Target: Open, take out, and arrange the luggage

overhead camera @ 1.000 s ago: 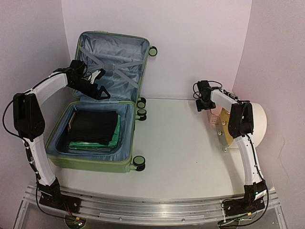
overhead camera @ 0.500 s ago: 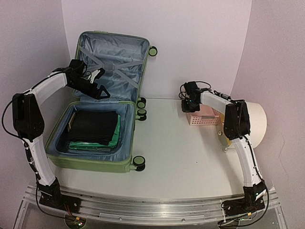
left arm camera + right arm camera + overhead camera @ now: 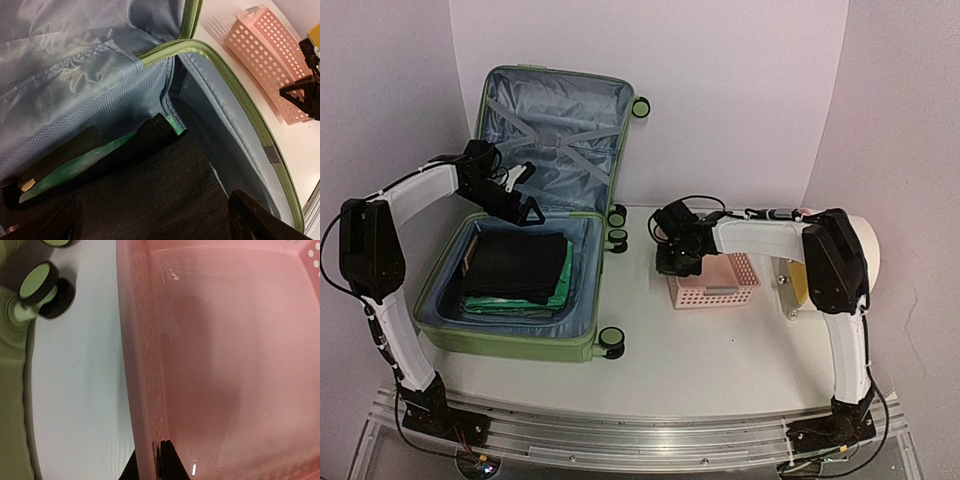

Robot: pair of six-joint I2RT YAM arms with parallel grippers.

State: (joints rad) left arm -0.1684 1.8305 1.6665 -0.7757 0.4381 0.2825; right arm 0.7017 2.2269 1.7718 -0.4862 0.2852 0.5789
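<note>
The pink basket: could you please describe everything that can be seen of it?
The basket is a pink, rectangular plastic tub with round holes in its walls, seemingly empty. It sits upright on the table, right of the luggage wheels, not touching them. The right gripper is shut on its wall nearest the luggage.

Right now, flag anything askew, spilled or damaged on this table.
Nothing stands out. The luggage lies open with its lid upright, the folded clothes sit stacked inside, and the pink basket looks intact, its rim pinched by the right gripper.
</note>
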